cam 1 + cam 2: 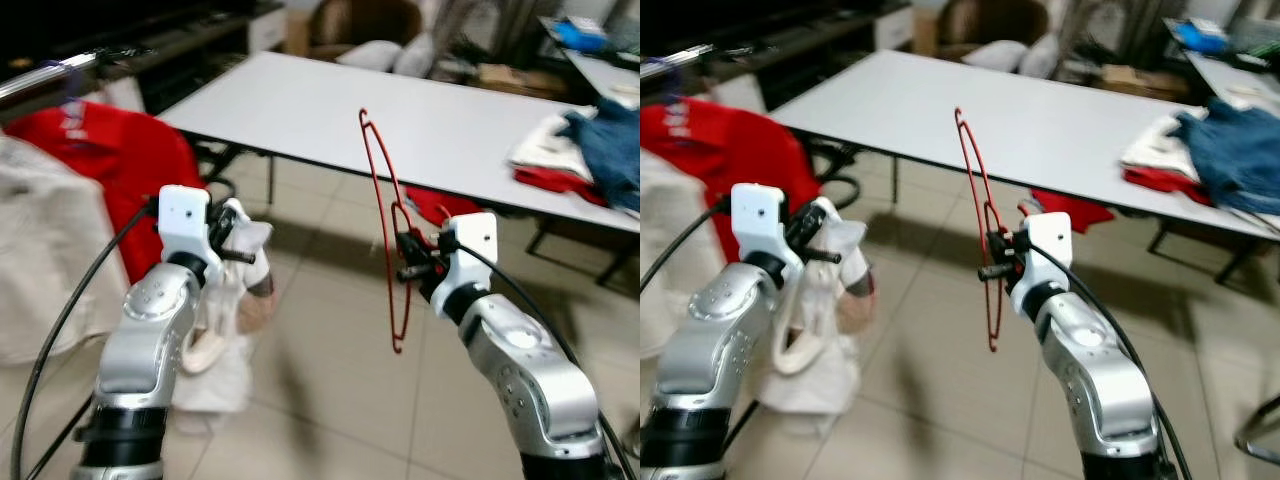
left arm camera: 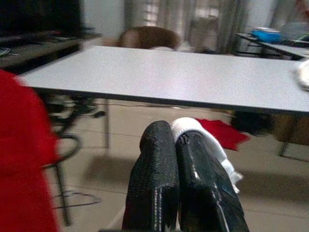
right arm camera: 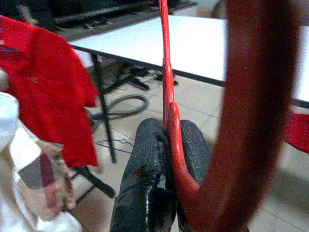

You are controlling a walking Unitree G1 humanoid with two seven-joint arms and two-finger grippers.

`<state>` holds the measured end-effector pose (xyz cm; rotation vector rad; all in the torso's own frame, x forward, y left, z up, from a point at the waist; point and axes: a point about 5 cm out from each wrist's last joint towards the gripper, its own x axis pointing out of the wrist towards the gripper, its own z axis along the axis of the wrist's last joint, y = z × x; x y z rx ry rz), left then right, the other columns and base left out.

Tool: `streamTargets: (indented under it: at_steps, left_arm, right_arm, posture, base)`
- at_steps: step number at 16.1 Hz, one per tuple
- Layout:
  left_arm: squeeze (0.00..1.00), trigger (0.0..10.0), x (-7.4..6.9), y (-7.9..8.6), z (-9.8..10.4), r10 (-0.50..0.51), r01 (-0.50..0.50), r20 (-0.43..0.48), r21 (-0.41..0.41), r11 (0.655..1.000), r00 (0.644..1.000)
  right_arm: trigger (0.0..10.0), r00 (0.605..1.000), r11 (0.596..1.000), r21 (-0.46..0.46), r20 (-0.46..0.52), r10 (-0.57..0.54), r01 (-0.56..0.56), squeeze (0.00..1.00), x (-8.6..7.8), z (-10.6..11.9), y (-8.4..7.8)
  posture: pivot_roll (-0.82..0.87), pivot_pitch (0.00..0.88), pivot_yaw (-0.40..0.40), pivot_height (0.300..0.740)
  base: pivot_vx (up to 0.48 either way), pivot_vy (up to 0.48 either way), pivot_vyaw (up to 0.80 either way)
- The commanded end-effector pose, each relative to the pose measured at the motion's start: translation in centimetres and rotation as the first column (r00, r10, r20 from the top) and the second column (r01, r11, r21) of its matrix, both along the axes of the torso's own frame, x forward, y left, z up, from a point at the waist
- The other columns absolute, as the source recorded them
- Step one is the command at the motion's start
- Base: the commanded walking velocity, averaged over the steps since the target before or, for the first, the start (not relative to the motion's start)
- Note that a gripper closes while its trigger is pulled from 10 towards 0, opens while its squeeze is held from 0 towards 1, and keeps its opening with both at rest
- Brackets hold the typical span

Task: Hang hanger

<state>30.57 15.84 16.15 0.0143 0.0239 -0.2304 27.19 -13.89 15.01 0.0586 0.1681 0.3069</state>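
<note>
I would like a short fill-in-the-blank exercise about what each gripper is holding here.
1. The right gripper is shut on a ____ hanger.
2. The left gripper is shut on a ____ garment.
3. Behind both arms stands a long ____ table.

Missing words: red; white; white

Head stereo pair angled down; wrist cameras close along jaws, sharing white table (image 1: 330,110).

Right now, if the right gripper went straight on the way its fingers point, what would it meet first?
Probably the white table. The right gripper, shut on the red hanger, points over open floor toward the table's near edge; depth is unclear, so it might pass just under it.
</note>
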Motion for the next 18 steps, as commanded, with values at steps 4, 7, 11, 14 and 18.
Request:
streamTargets:
  at_steps: [4,7,11,14,18]
  left_arm:
    - [0.00,10.0,0.27,0.08,1.04,-0.004,0.004,0.041,0.007,1.000,0.999]
    - [0.00,10.0,0.40,-0.17,1.04,-0.011,0.011,0.043,0.006,1.000,0.999]
    - [0.00,10.0,0.45,-0.03,1.07,-0.015,0.014,0.043,0.010,1.000,0.999]
    - [0.00,10.0,0.48,-0.09,1.18,-0.018,0.018,0.047,0.014,1.000,0.999]
    - [0.00,10.0,0.40,-0.14,1.11,-0.024,0.023,0.047,0.015,1.000,0.999]
  right_arm:
    - [10.0,1.000,1.000,0.000,0.025,-0.001,0.001,0.00,0.26,0.40,0.08]
    - [10.0,1.000,1.000,-0.001,0.026,-0.003,0.003,0.00,0.15,0.35,0.04]
    - [10.0,1.000,1.000,0.000,0.028,-0.005,0.005,0.00,0.14,0.35,0.14]
    - [10.0,1.000,1.000,0.000,0.027,-0.002,0.002,0.00,0.10,0.22,0.18]
    - [10.0,1.000,1.000,0.005,0.026,0.004,-0.004,0.00,0.22,0.23,0.31]
  posture:
    - [0.03,0.000,-0.051,0.740]
    - [0.03,0.000,-0.041,0.740]
    - [0.03,0.000,-0.039,0.740]
    - [0.04,0.000,-0.043,0.740]
    - [0.04,0.000,-0.043,0.740]
  base:
    - [0.337,0.000,0.00]
    - [0.340,0.000,0.00]
    - [0.337,0.000,0.00]
    - [0.340,0.000,0.00]
    - [0.338,0.000,0.00]
